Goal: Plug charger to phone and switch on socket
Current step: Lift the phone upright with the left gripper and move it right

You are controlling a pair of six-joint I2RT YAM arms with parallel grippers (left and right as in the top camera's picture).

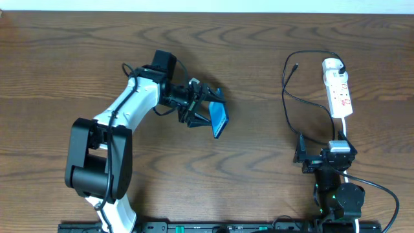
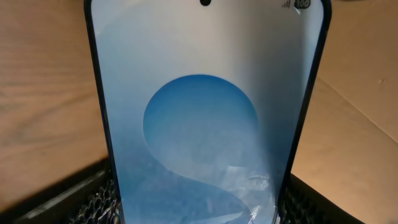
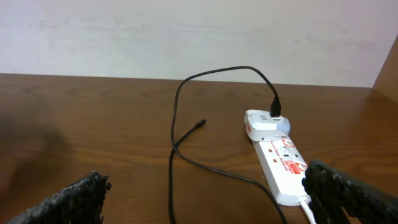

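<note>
Phone [image 1: 220, 121] sits clamped in the left gripper [image 1: 208, 110], screen facing its wrist — the right gripper [image 1: 323, 152] stands wide open, socket [image 3: 283, 163] and charger [image 3: 199, 124] just ahead.

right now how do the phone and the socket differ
The phone is gripped in the left gripper, turned on edge; the socket lies flat on the table, untouched. The phone shows a blue screen with dark edges; the socket is white with red markings. The charger is plugged in at the socket's far end, while its free tip lies apart from the phone. Both are slim rectangles.
</note>
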